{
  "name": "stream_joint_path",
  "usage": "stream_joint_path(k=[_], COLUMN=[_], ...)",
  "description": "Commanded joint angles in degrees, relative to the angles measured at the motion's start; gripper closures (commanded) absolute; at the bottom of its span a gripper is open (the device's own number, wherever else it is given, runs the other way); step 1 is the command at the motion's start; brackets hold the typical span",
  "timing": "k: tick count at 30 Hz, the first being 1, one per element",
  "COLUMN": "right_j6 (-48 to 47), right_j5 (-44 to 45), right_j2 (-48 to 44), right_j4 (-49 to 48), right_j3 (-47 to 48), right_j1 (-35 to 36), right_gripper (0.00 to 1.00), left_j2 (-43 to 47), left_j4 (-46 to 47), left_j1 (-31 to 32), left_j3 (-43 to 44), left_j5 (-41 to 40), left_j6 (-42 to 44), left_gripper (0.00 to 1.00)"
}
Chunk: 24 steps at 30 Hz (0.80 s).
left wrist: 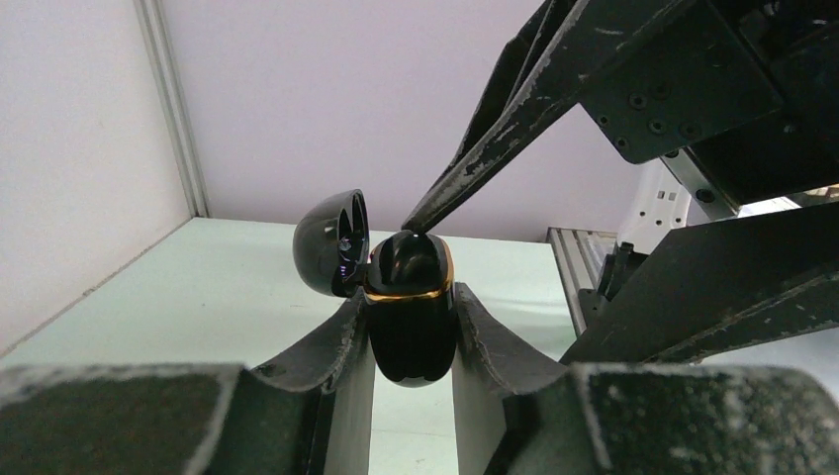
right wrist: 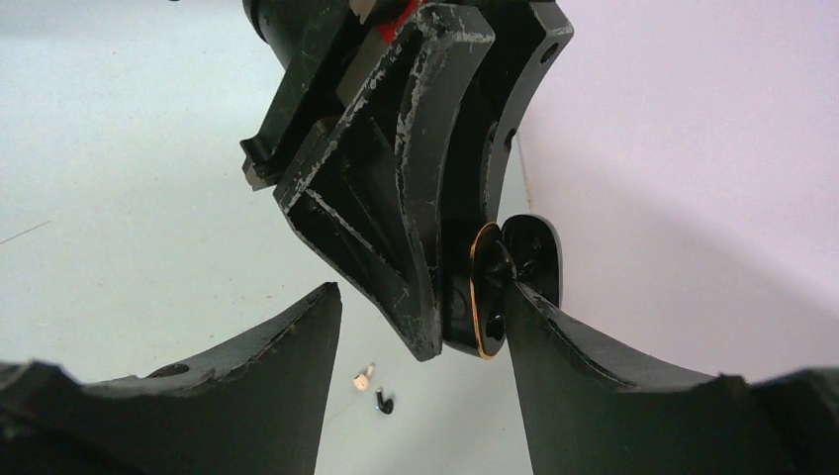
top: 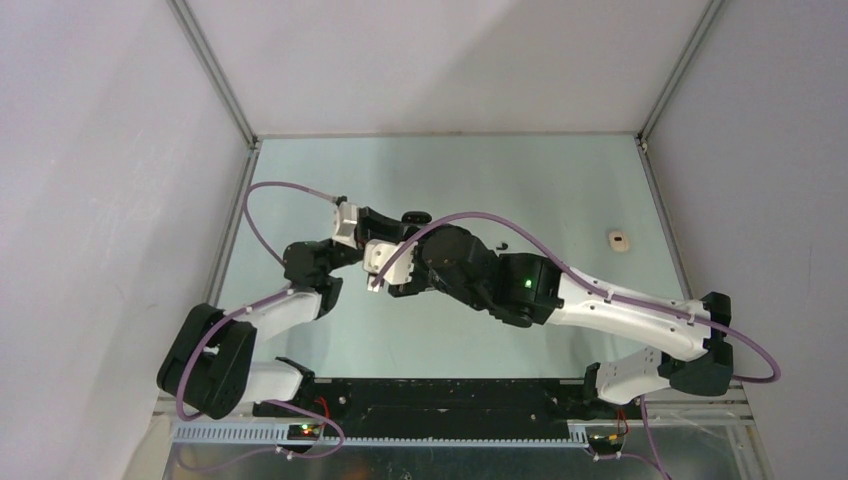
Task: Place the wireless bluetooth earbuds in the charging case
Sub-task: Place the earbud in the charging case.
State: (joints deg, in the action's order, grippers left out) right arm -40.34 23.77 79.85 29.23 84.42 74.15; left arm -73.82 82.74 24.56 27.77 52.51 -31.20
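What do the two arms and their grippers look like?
The left arm and right arm have white links and black joints, each with a purple cable. A green light shows on the right one. The gripper fingers are black, wedge-shaped, scuffed grey at the edges.

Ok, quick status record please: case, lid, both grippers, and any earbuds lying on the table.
case: case, black with a gold rim, held above the table
lid: lid open, tipped back
left gripper: left gripper shut on the case
right gripper: right gripper open, one fingertip at the case mouth, case seen between its fingers
loose earbuds: one white earbud and one black earbud, close together on the table
earbuds in case: cannot tell, mouth hidden
other: small pale object toward the table's right side, too small to identify
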Motion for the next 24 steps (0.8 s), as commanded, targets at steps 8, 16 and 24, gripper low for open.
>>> stream_joint_path(k=[8,16,24], right_j6=[1.39,7.97,8.29], right_j5=[-4.98,-30.4,-38.24], right_j2=[-3.21,-9.33,-14.48], right_j4=[5.47,15.43,11.13], right_j3=[3.4,11.48,4.46], right_j1=[-1.6,-12.69,-20.29], right_gripper=[0.32,0.31,0.29], left_j2=[1.66,2.28,3.14], left_j4=[4.54,4.27,4.53], left_j1=[-0.43,-0.47,-0.43], left_j3=[0.7,0.65,1.04], left_j5=[-1.66,0.64,5.06], left_j6=[0.12,1.41,1.9], left_gripper=[1.0,1.0,1.0])
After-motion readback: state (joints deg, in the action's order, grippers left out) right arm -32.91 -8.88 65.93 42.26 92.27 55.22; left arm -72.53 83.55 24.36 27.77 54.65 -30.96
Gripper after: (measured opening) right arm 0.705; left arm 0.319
